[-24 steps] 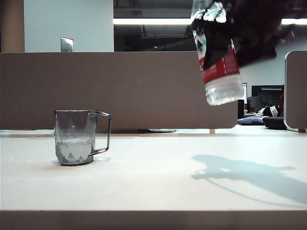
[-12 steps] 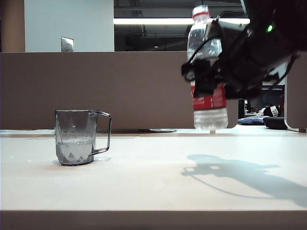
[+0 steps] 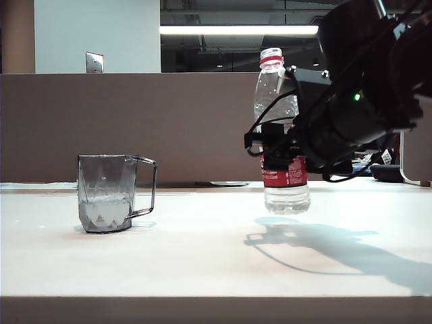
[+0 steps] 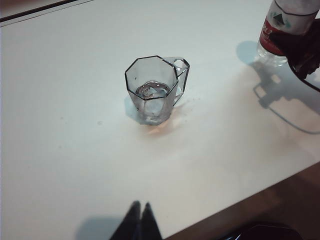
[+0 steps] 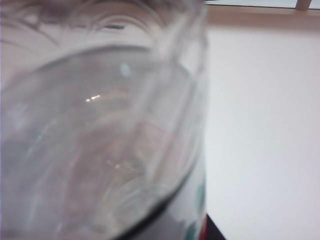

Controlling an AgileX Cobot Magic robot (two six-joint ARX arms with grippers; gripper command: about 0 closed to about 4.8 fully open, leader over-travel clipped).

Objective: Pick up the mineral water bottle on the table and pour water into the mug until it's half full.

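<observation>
Setting down: right hand clamps upright mineral water bottle at the table.
Lower squarely, release; left hand pinched shut, idle near mug.

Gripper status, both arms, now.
Left gripper: shut, empty, hovering over the table near the mug.
Right gripper: shut on the mineral water bottle, upright, base at or just above the table.
</observation>
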